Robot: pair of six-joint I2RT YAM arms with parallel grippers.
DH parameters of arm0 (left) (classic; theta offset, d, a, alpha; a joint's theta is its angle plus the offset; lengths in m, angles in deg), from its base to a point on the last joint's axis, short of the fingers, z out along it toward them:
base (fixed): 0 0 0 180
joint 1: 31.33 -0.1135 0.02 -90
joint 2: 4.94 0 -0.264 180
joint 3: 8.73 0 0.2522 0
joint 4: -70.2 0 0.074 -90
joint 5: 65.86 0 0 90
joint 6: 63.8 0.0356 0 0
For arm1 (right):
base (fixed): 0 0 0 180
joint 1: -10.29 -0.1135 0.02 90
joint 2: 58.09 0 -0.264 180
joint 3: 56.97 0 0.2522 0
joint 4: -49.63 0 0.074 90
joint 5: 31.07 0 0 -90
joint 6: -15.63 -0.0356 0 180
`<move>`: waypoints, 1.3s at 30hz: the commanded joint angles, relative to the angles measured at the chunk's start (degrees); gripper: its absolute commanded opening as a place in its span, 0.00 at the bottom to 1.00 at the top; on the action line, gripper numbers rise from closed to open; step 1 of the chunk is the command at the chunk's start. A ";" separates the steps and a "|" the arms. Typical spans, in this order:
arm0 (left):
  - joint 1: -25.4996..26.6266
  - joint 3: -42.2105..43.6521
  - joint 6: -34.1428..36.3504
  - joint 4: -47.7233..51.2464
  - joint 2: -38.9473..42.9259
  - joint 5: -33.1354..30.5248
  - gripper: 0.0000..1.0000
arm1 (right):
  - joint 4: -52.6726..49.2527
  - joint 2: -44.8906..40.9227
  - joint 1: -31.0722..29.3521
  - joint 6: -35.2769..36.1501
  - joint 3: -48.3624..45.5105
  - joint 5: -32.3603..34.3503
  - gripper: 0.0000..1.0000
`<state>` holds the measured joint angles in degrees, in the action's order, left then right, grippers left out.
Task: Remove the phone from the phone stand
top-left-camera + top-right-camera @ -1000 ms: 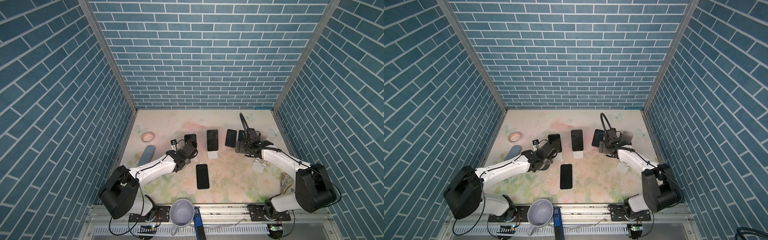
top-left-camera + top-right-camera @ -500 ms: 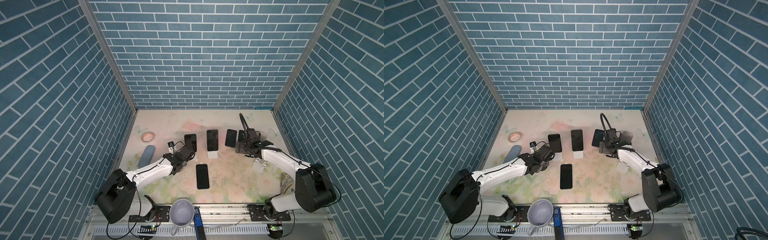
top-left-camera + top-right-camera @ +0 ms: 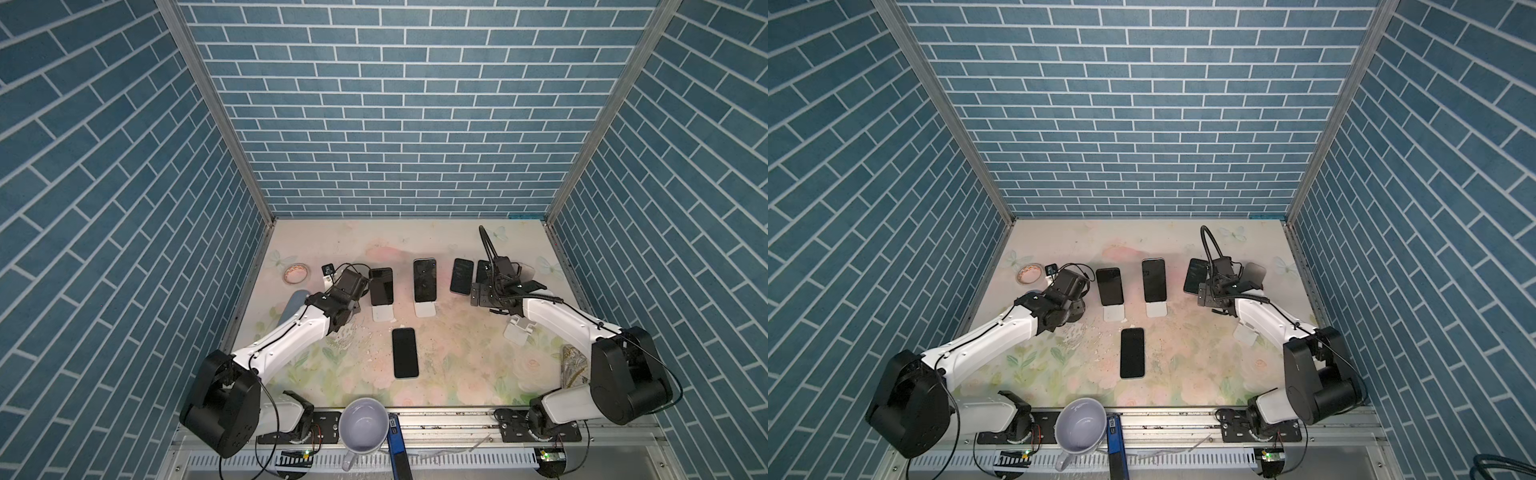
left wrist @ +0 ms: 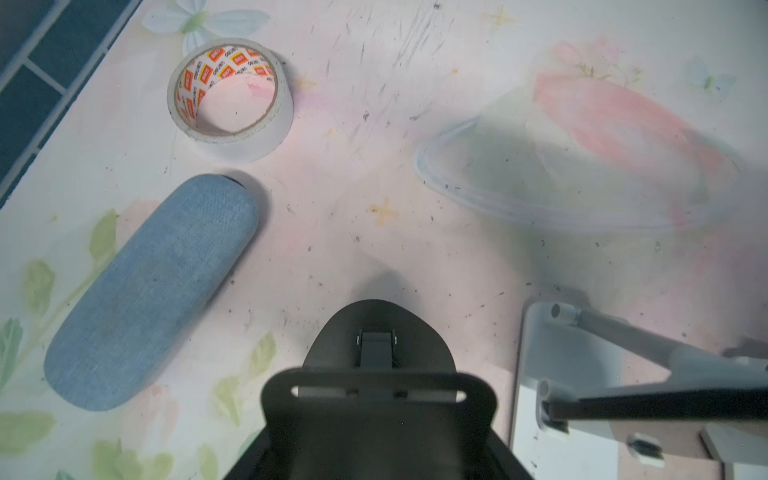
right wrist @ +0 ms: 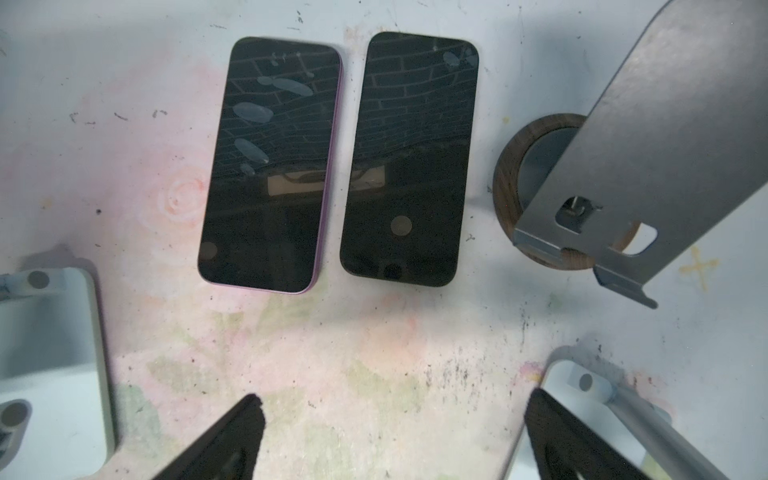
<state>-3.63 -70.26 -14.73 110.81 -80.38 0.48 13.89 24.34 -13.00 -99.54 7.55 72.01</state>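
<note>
The left phone [image 3: 381, 286] leans on its white phone stand [image 3: 382, 313], with its left edge just beside the left gripper [image 3: 348, 301]. That gripper's jaws are partly open. In the wrist view they are hidden behind a black stand [image 4: 378, 332], and I cannot tell whether they pinch it. Bare desk [image 3: 457, 357] lies open in front of the white stand, up to a phone lying flat [image 3: 404, 352]. A second propped phone [image 3: 424, 280] stands near on the right. The right gripper [image 5: 392, 411] hangs with its jaws wide apart, short of a purple-edged phone [image 5: 270, 166] and a dark phone [image 5: 409, 158] whose long edges nearly touch.
</note>
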 commanded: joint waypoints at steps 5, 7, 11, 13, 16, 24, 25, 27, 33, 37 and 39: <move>-5.61 -3.77 13.43 -7.77 -5.78 4.85 0.49 | -1.57 1.24 0.17 0.47 3.53 0.26 0.99; -6.36 -5.58 15.39 -7.78 -8.13 5.17 0.49 | -1.71 1.26 0.17 0.47 3.73 0.26 0.99; -7.90 -9.19 18.26 -7.74 -12.72 6.92 0.49 | -2.35 1.53 0.22 0.16 4.25 0.36 0.99; -8.81 -10.40 19.12 -7.94 -14.73 7.99 0.49 | -2.58 1.53 0.17 -0.14 4.42 0.41 0.99; -10.52 -11.20 19.46 -8.66 -17.58 10.42 0.49 | -2.83 1.59 0.23 -0.50 4.56 0.45 0.99; -11.19 -10.48 17.95 -9.90 -21.57 11.65 0.59 | -3.78 1.93 0.09 -0.90 5.81 -0.01 0.99; -11.20 -10.20 17.51 -10.06 -21.51 11.63 0.63 | -3.92 1.85 0.09 -0.98 6.11 -0.14 0.99; -11.22 -10.15 16.94 -9.66 -21.42 11.39 0.70 | -4.24 1.73 -0.05 -1.19 6.90 -0.44 0.99; -11.20 -11.78 16.42 -6.74 -18.35 11.12 0.99 | -4.87 1.58 -0.94 -2.35 9.02 -2.39 0.99; -11.18 -12.79 15.24 -3.57 -13.90 9.50 1.00 | -4.94 1.37 -1.89 -2.85 10.07 -3.67 0.99; -11.20 -12.08 14.12 -2.49 -10.98 8.83 1.00 | -5.08 1.27 -2.41 -2.87 10.42 -3.94 0.99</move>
<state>-14.58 -80.88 1.07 105.09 -95.68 11.11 10.50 25.70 -14.64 -100.72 14.96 69.32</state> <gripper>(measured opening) 0.995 0.988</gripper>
